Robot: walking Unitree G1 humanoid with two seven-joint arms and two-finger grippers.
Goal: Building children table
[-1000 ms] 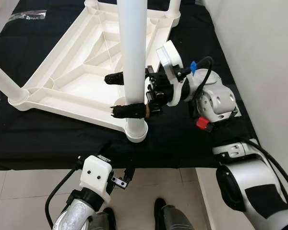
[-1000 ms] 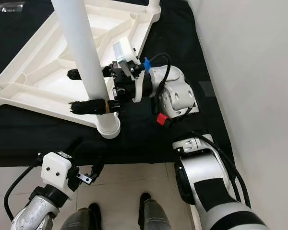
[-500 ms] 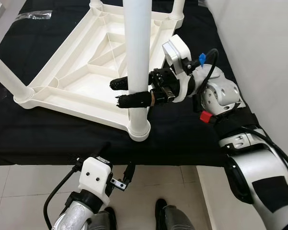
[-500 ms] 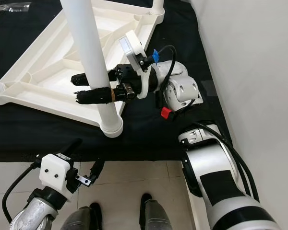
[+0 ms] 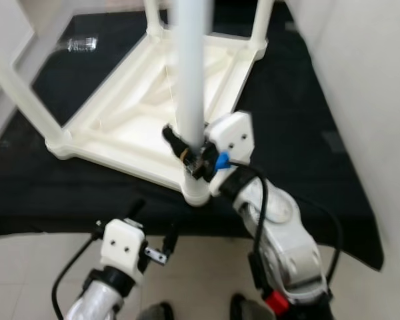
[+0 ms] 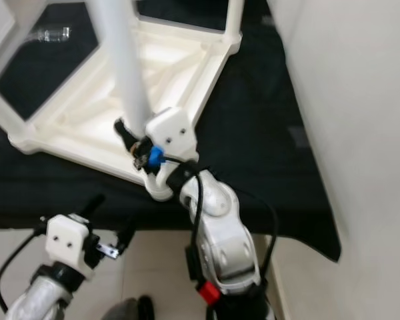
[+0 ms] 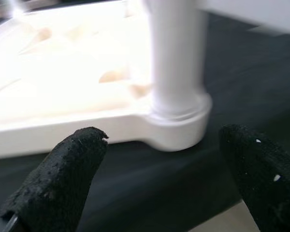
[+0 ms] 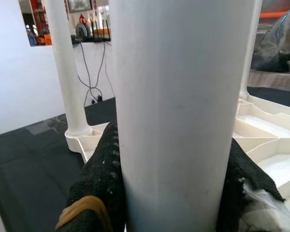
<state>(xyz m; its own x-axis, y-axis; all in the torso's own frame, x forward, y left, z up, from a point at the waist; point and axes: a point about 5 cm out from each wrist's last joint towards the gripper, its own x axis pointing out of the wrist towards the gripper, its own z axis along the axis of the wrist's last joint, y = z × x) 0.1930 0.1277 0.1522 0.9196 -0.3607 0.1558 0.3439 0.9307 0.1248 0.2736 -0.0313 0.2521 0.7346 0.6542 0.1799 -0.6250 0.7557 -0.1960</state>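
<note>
A white children's table (image 5: 120, 127) lies upside down on a black mat (image 5: 287, 133), its legs pointing up. My right gripper (image 5: 187, 150) is shut on the near leg (image 5: 190, 80) just above its socket at the table's near corner. In the right wrist view the black fingers (image 8: 99, 179) press both sides of that leg (image 8: 174, 111). My left gripper (image 5: 152, 221) is low at the mat's front edge, open and holding nothing. In the left wrist view it (image 7: 164, 150) faces the leg's socket (image 7: 179, 121) from a short way off.
A white wall (image 5: 360, 100) runs close along the right of the mat. Tiled floor (image 5: 27, 267) lies in front. A strip of clear tape sits on the mat at the far left. Other table legs (image 5: 20, 93) stand up at the left and back.
The whole view has shifted and blurred, so the camera moved. My right arm now reaches the leg from the front instead of from the right, and its grip sits lower.
</note>
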